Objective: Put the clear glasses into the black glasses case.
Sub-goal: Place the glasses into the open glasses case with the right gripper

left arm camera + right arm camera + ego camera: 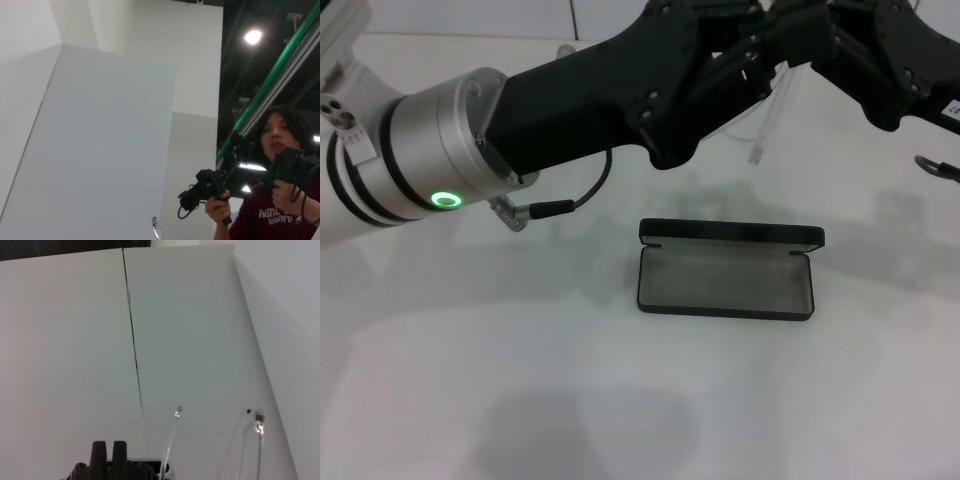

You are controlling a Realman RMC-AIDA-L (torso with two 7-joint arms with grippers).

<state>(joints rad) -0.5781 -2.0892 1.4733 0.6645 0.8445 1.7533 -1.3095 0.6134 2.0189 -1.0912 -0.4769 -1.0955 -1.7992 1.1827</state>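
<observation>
The black glasses case [725, 272] lies open on the white table, its grey lining showing and its lid standing up at the back. The clear glasses [769, 118] hang high above and behind the case, one transparent arm pointing down. Both grippers meet there: my left gripper [752, 55] comes in from the left and my right gripper [812, 45] from the right. In the right wrist view both arms of the clear glasses [169, 447] stretch away from the right gripper, whose black fingers [106, 454] stand close together beside the frame. An arm tip of the glasses [155, 224] shows in the left wrist view.
The white table [520, 380] spreads around the case. A black hook-shaped part [938, 166] sticks out at the right edge. A cable [582, 198] hangs under the left forearm. A person [280, 190] holding camera gear stands in the background of the left wrist view.
</observation>
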